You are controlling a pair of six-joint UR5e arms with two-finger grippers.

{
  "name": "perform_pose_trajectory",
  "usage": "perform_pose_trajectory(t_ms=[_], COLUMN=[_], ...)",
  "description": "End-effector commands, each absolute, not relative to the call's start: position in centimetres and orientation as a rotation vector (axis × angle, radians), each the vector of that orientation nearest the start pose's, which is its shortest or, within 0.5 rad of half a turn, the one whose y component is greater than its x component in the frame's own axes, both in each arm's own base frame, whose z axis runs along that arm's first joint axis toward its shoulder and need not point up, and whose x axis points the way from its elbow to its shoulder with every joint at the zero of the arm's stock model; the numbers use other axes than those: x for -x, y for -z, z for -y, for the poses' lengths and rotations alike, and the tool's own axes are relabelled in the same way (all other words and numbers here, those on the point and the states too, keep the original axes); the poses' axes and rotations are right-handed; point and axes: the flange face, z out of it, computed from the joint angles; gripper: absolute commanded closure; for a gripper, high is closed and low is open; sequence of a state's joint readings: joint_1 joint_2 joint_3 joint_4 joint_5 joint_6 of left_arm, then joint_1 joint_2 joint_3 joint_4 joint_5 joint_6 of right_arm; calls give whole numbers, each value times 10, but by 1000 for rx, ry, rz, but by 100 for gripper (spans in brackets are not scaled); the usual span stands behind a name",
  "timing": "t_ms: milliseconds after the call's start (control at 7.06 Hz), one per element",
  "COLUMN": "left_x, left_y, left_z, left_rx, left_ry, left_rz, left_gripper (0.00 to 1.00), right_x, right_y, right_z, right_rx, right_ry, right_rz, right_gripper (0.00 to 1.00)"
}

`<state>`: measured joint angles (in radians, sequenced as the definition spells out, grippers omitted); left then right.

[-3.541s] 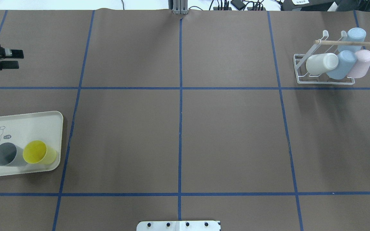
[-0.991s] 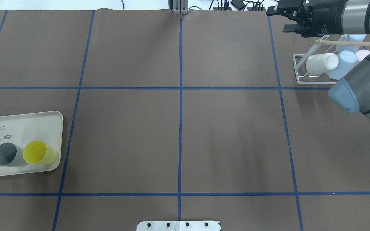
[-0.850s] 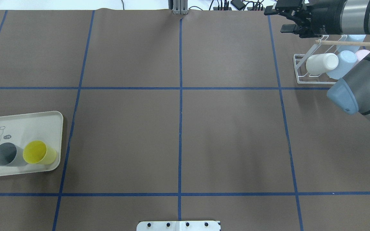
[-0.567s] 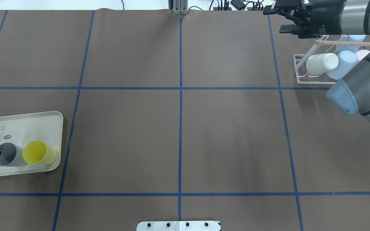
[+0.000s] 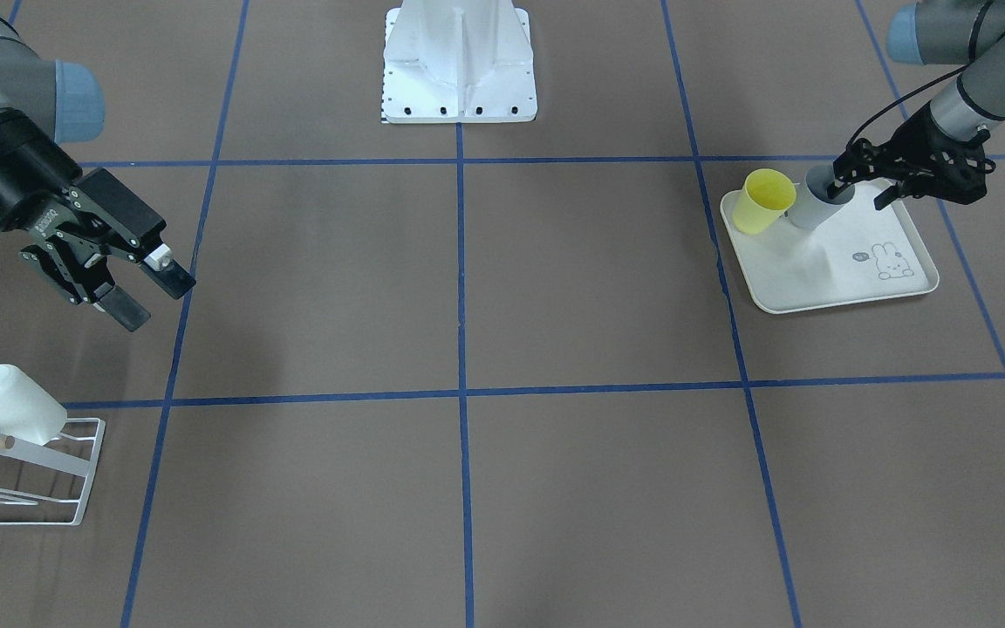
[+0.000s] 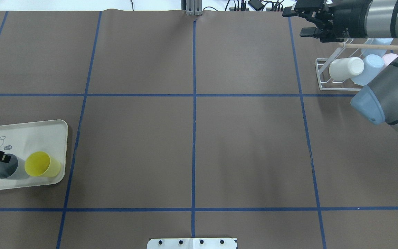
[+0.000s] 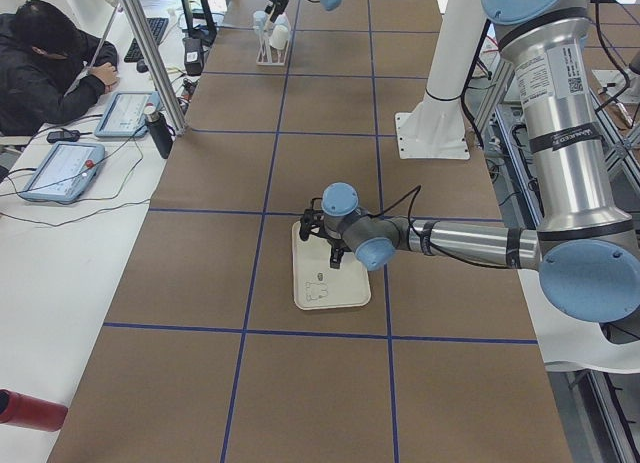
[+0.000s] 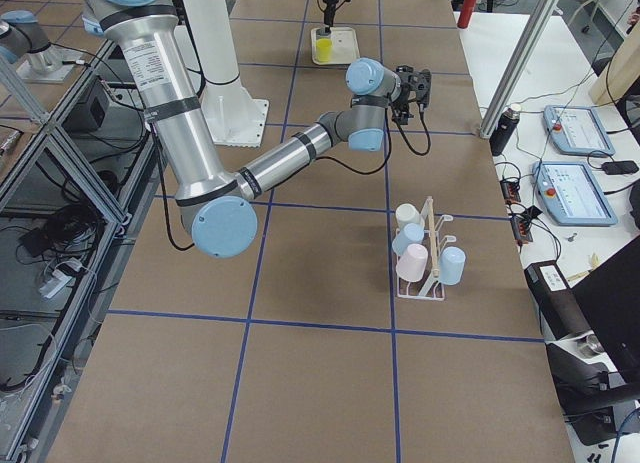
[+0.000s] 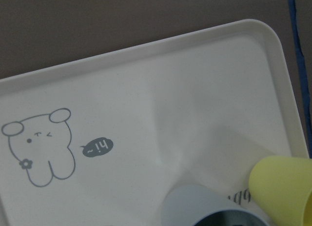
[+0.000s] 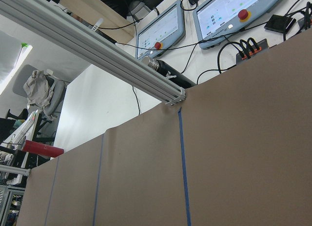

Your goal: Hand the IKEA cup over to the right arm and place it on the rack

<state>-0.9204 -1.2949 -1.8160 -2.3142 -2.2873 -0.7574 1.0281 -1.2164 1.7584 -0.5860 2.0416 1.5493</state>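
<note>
You've got the brown table (image 6: 247, 148) with blue tape lines. The right arm (image 6: 385, 100) comes in at the overhead view's upper right, and the left arm (image 5: 982, 78) reaches down at the front view's upper right. The cream tray (image 6: 29, 135) sits in the overhead's lower left, and the white wire rack (image 6: 323, 84) in its upper right, well apart, so neither arm likely covers both, hence the hand-over. The rack already carries white, blue and pink cups tipped on its prongs. On the tray the grey cup (image 6: 10, 167) and the yellow cup (image 6: 41, 164) stand side by side, mouths up. The grey one is my guess for the IKEA cup, since the left tool (image 5: 860, 181) is right at its rim. That tool's jaws look spread and not clamped, though whether one finger is inside the rim I can't tell. The right tool (image 6: 294, 23) hangs wide and empty just beside the rack, aimed at the table's middle, probably parked ready to receive. Judged step: the pick. The yellow cup is close, so you could bump it.
</note>
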Motion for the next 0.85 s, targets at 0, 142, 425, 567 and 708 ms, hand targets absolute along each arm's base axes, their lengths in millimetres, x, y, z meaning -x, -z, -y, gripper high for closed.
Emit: perform_pose_trajectory(t_ms=[0,142,425,567,708], left_x=[-188,-188,-198,-198,-199], left_y=[-576,-577,-577,-575,-574], left_z=[358,357,350,350,349], left_rx=[-74,-69,-53,-54,-55], left_ry=[-158,-159,-185,-188,-190], left_rz=[-960,-958,-960,-965,-966], left_gripper=[17,17,18,48,81], right_x=[222,221,221,221,221], right_y=[-262,-261,-262,-263,-263], right_z=[538,538,539,539,539], right_rx=[-426,-427,-426,-425,-425], right_ry=[-442,-444,-442,-443,-443], right_rz=[1491,1492,1491,1490,1490], right_gripper=[0,0,0,0,0])
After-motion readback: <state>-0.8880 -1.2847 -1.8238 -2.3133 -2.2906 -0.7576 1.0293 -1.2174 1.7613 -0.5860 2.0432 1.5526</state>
